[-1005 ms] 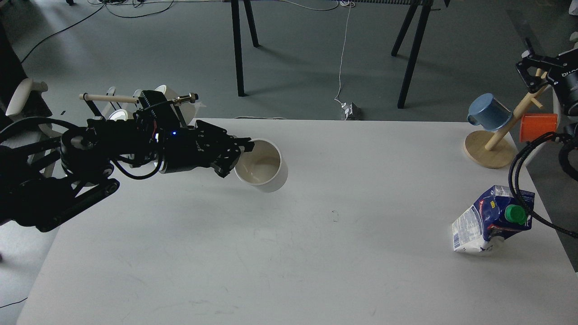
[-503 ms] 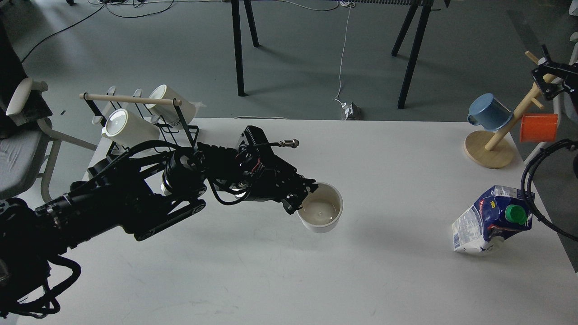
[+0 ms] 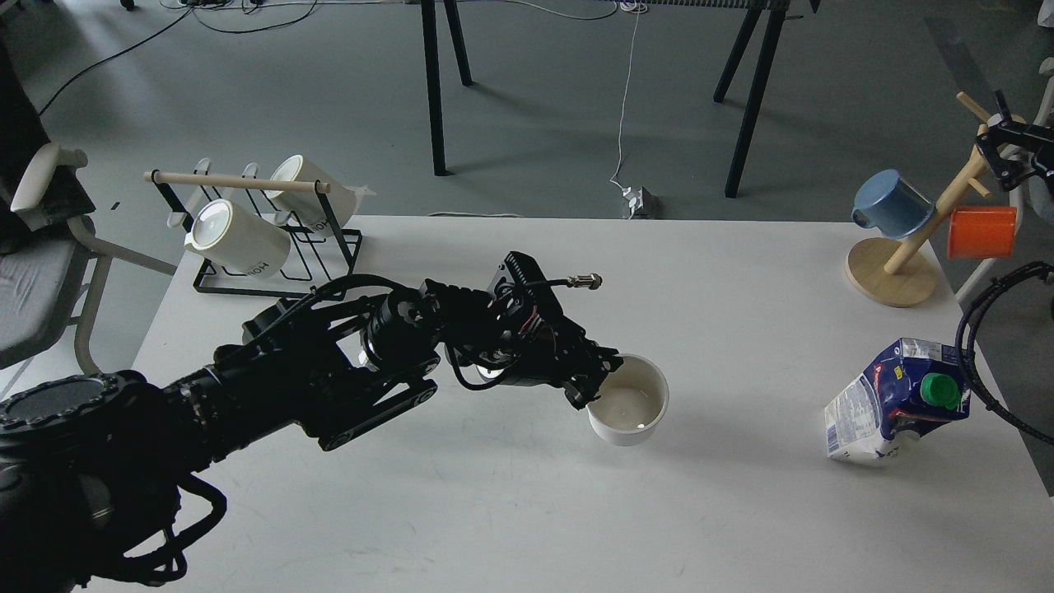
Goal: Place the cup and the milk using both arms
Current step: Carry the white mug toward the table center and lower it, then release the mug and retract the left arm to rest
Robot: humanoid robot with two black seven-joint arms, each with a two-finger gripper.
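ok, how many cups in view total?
5. One white cup in the left hand mid-table, two white ones on the black rack at back left, a blue cup and an orange cup on the wooden stand at right.

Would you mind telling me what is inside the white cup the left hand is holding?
The white cup looks empty: only its pale bottom shows. The left hand grips the handle on the far-left side, hiding a little of the inner wall.

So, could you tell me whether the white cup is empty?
Empty: the white cup, held upright at its handle by the left gripper, shows only its bare bottom.
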